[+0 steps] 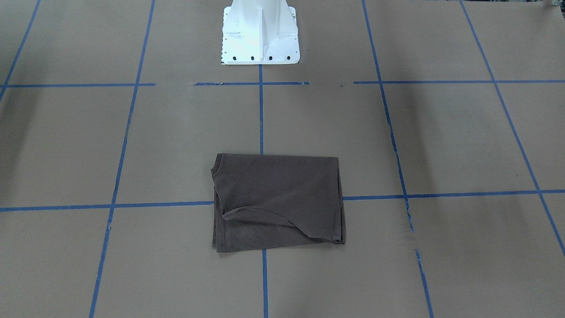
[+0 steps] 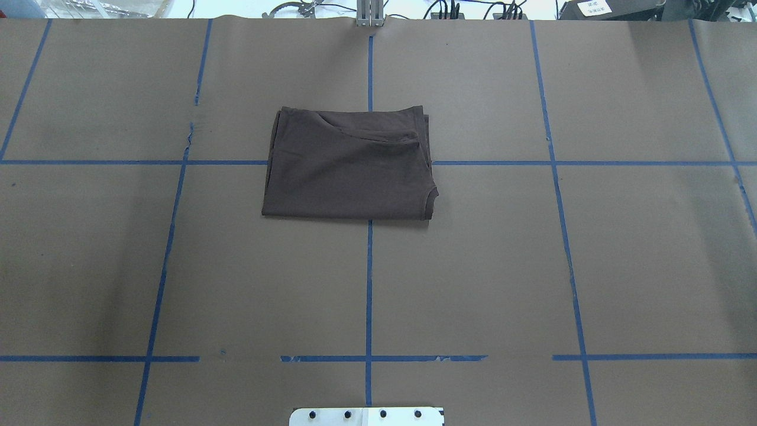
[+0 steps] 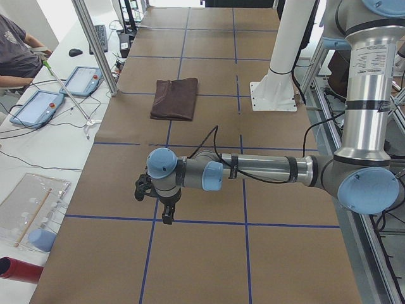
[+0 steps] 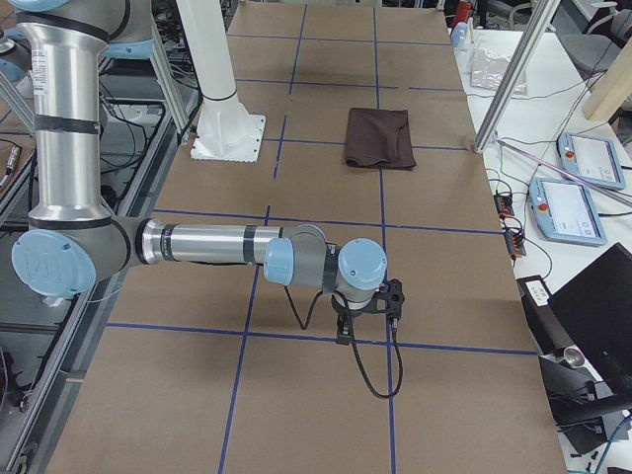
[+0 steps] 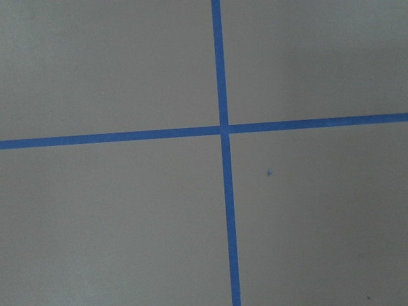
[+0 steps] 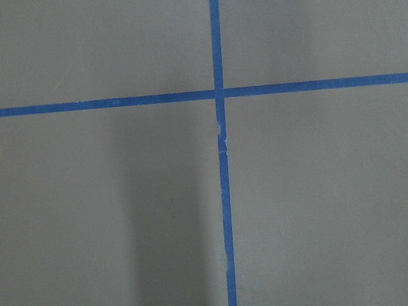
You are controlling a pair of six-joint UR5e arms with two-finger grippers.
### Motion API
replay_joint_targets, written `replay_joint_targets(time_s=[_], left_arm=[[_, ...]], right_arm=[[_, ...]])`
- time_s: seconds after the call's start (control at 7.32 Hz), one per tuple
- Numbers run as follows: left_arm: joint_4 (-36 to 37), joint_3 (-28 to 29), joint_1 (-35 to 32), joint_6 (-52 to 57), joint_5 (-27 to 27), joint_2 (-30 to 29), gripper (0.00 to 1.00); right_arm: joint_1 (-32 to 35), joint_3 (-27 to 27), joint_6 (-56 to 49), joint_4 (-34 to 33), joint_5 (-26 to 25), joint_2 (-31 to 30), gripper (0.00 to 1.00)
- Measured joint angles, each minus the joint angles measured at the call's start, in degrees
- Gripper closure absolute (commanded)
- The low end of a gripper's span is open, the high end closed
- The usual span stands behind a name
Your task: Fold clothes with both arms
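Note:
The clothes are one dark brown-grey T-shirt (image 1: 278,201), folded into a flat rectangle on the brown paper at mid-table (image 2: 349,165). It also shows far off in both side views (image 3: 175,98) (image 4: 378,138). Both arms are away from it. The left gripper (image 3: 155,204) hangs over a tape crossing near the table's left end, seen only in the exterior left view. The right gripper (image 4: 370,311) hovers near the right end, seen only in the exterior right view. Both are open. Both wrist views show only paper and blue tape.
The white pedestal base (image 1: 260,35) stands at the robot's side of the table (image 2: 366,416). Blue tape lines (image 2: 369,284) grid the paper. A seated person (image 3: 16,54) and touch pendants (image 3: 38,104) are beside the table; an aluminium post (image 3: 95,44) stands at its edge.

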Motion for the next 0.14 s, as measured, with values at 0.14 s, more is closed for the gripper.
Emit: replay_joint_targets(time_s=[0.14], left_arm=[[0.0, 0.0, 0.0, 0.0, 0.0, 0.0, 0.00]], right_arm=[[0.0, 0.0, -0.1, 0.0, 0.0, 0.0, 0.00]])
